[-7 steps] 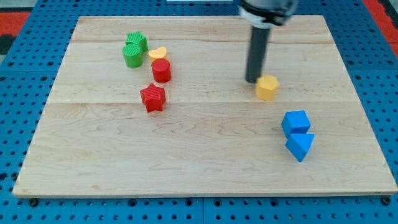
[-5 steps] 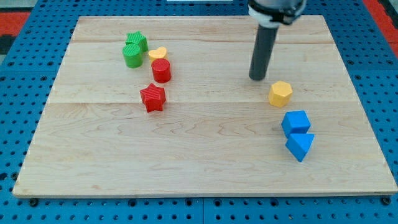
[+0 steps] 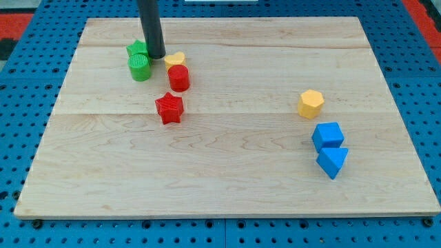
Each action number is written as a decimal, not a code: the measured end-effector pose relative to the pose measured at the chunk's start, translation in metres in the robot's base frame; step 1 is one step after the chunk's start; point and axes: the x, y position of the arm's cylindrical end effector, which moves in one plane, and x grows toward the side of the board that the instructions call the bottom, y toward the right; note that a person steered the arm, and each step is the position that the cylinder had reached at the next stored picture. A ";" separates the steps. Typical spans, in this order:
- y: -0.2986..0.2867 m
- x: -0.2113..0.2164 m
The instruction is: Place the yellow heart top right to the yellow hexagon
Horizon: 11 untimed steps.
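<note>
— Tip point(image 3: 156, 56) position on the table point(image 3: 227, 186)?
— Upper left, between the two green blocks point(image 3: 139, 62) and the yellow heart point(image 3: 176, 59), just beside both. My tool is a bare rod, with nothing to clench or release.
— Where does the heart sit?
— Touching the red cylinder point(image 3: 179, 78) below it; a red star point(image 3: 169, 107) lies lower still.
— And the yellow hexagon point(image 3: 311, 103)?
— Well apart, at the view's right, above the blue cube point(image 3: 328, 135) and blue triangle point(image 3: 333, 162).

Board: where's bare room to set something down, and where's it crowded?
Free: the wide middle between the red star and yellow hexagon, and the whole bottom strip. Crowded: top left, where my tip sits between the green blocks and yellow heart.
</note>
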 end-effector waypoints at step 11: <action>0.233 -0.061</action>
